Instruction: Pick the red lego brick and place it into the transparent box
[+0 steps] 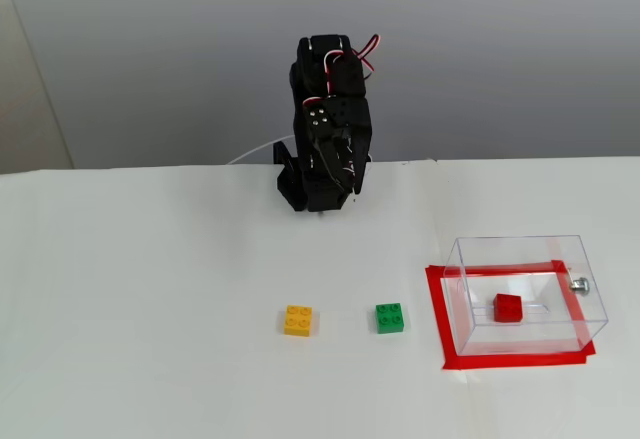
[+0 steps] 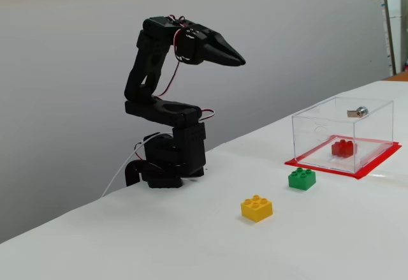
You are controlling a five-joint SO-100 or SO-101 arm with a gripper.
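Nearest the camera in a fixed view, the yellow brick [image 1: 298,320] lies studs-up on the white desk [image 1: 150,309], with the green brick [image 1: 390,317] just to its right and apart from it; in another fixed view the yellow brick [image 2: 256,208] again sits closest to the lens and the green brick [image 2: 301,178] a little beyond it. Right of the green brick stands the transparent box [image 1: 560,259], set inside a frame of red tape [image 1: 436,309] stuck to the desk, its small silver knob [image 1: 580,284] on the right wall. The red lego brick [image 1: 508,308] rests on the floor of the box, roughly in its middle and clear of the walls; from the side it shows through the clear wall [image 2: 343,147], studs up. Farther back, at the rear edge of the desk near the grey wall [image 1: 500,59], the black arm [image 2: 167,140] is folded up over its base, the lower link leaning back, the upper link doubling forward. The end effector [image 2: 237,60] is held high, pointing roughly level toward the box side, well apart from every brick; its jaws come together to a tapered point with nothing between them. Red and white wires [image 2: 185,37] loop at the wrist.
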